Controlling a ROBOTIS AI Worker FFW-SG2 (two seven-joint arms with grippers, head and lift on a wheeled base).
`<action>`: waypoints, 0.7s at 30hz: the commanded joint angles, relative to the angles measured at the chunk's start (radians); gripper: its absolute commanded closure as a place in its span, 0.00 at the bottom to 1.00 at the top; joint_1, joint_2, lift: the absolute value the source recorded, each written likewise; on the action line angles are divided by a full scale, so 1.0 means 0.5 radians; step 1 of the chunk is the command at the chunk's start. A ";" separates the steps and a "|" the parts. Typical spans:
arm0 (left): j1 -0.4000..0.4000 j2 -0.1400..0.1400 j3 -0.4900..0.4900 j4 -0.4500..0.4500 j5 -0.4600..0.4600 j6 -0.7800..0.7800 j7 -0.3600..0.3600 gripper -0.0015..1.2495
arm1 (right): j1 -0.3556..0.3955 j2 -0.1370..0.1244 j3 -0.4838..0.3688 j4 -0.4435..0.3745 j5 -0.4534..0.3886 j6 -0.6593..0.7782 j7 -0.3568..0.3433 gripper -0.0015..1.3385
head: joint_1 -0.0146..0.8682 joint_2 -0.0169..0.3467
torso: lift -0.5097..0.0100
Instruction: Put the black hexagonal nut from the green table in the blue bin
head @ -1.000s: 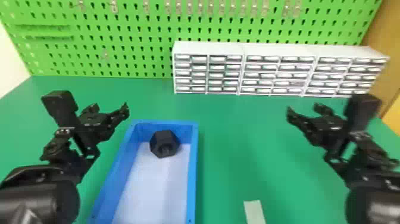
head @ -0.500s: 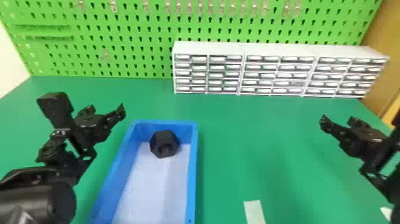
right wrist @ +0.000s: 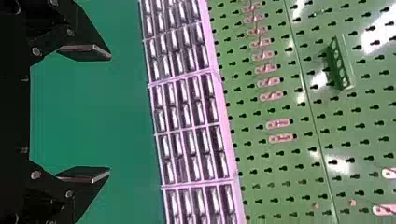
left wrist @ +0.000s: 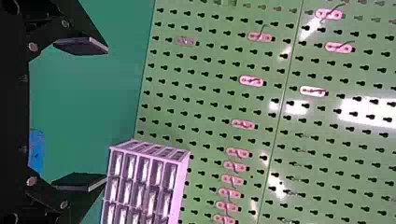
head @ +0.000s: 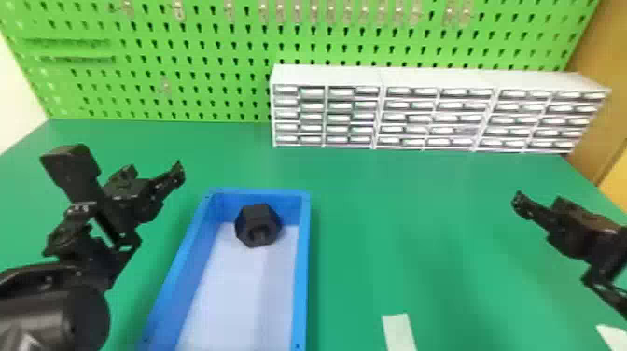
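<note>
Inside the far end of a blue rectangular bin (head: pixel 302 270), between its two far corners, lies the black hexagonal nut (head: pixel 252 215). Just beyond the bin's far left corner hangs the left gripper (head: pixel 179 171), black, its flat fingers apart (nothing between them). Toward the right edge of the green bench (head: pixel 396 224), the black right gripper (head: pixel 518 203) likewise has its fingers apart. Along the bench's far edge, white drawer cabinets (head: pixel 326 77) stand before a green pegboard (head: pixel 186 86).
</note>
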 commanded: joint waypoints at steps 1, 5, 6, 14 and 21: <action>0.002 0.000 0.002 0.000 0.012 0.000 0.005 0.24 | 0.009 0.068 -0.071 0.017 0.020 -0.009 0.030 0.30 | 0.77 0.14 | 0.79; 0.012 0.000 0.014 0.003 0.074 0.000 0.039 0.24 | 0.018 0.107 -0.104 0.035 0.042 -0.036 0.057 0.30 | 0.77 0.14 | 0.79; 0.015 0.000 0.020 0.003 0.083 0.000 0.045 0.24 | 0.018 0.117 -0.111 0.038 0.042 -0.042 0.057 0.30 | 0.77 0.14 | 0.79; 0.027 0.000 0.033 0.003 0.111 0.000 0.057 0.24 | 0.024 0.126 -0.117 0.069 -0.001 -0.070 0.060 0.30 | 0.77 0.14 | 0.79; 0.027 0.000 0.029 0.009 0.129 0.000 0.060 0.24 | 0.018 0.135 -0.111 0.096 -0.014 -0.104 0.057 0.30 | 0.77 0.14 | 0.79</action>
